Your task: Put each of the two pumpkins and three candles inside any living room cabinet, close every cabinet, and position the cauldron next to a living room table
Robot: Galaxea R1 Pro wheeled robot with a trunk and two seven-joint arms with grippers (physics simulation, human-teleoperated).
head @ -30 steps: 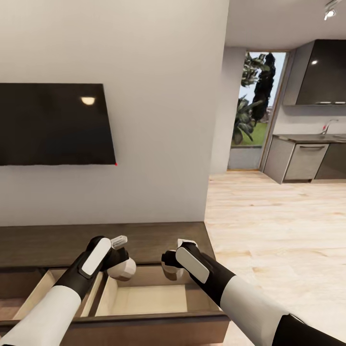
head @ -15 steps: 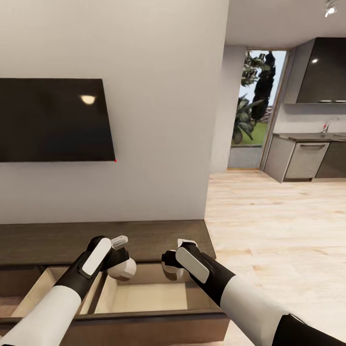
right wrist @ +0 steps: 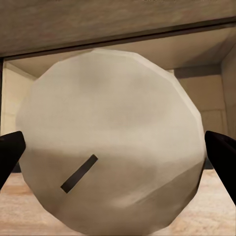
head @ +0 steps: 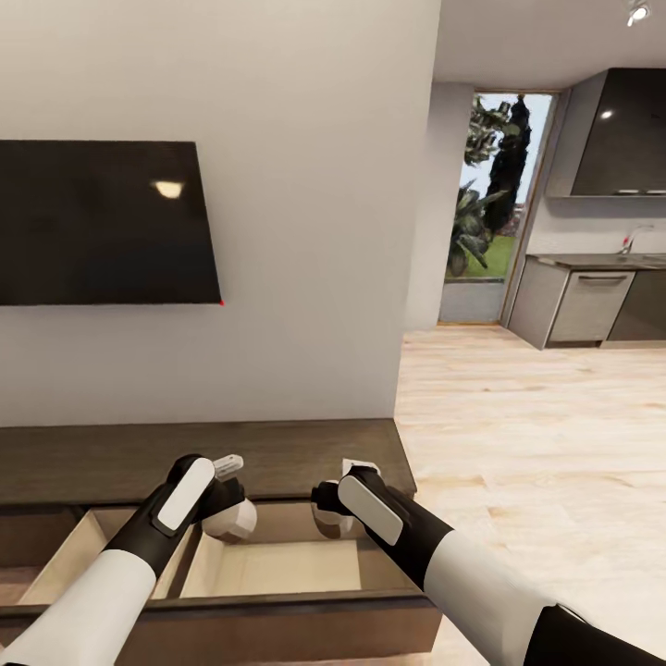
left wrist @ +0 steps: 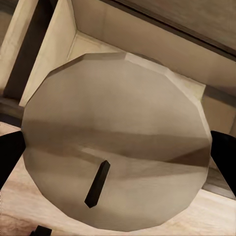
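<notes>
Item 1, view shift: cabinet (head: 305, 453) top lies a little higher in the head view than 1 second ago, TV (head: 102, 222) likewise; whole picture shifted, so camera tipped or base closing in, things themselves unmoved. Arms in near-identical pose across the 3 head pictures. Meaning for the task: approach nearly complete, release judged to be the next step.

Item 2, left pincer (left wrist: 115, 162): pinching 1 candle (left wrist: 115, 152), pale flat top with dark wick facing the wrist camera, dark fingers at both edges of the cylinder. Held above the open drawer (head: 277, 564), near the partition between 2 compartments. Forearm raised from lower left, wrist bent forward and downward.

Item 3, right pincer (right wrist: 113, 162): pinching a 2nd candle (right wrist: 110, 157), wick visible, fingers at either side. Held above the back part of the same drawer compartment, just in front of the cabinet top. Forearm reaching in from lower right, elbow low, wrist angled toward the wall.

Item 4, drawer: pulled out, pale wood interior, visible floor bare.

Item 5, outstanding: 2 candles not yet dropped; drawer front still open, closure required afterwards. Kitchen units (head: 583, 305) at far right, not part of the task.
</notes>
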